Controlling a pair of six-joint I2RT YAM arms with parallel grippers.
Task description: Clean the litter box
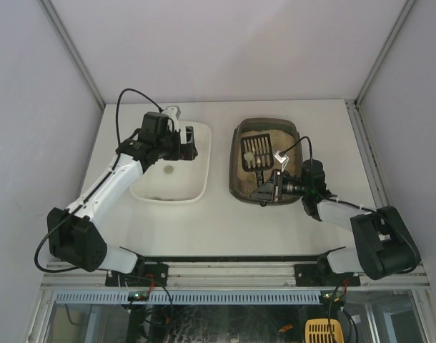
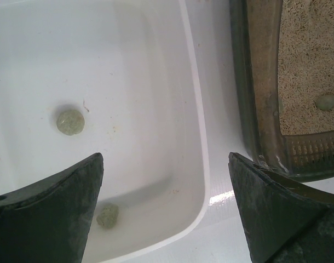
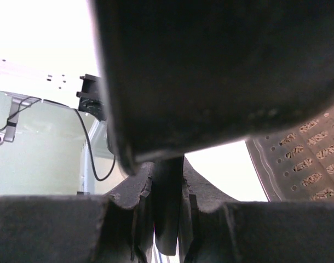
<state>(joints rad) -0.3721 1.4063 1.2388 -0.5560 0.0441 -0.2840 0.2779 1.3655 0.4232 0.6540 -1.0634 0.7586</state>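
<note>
The dark brown-grey litter box with beige litter lies right of centre; its rim also shows in the left wrist view. A black slotted scoop is held up above it with a pale clump on its head. My right gripper is at the box's near edge, shut on the scoop's dark handle; the right wrist view shows both fingers pressed against it. My left gripper is open and empty over the white tray, its fingers wide apart. Another clump lies in the litter.
The white tray holds two grey-green clumps. A strip of white table separates tray and litter box. Walls close the table on three sides. The arm bases and a rail run along the near edge.
</note>
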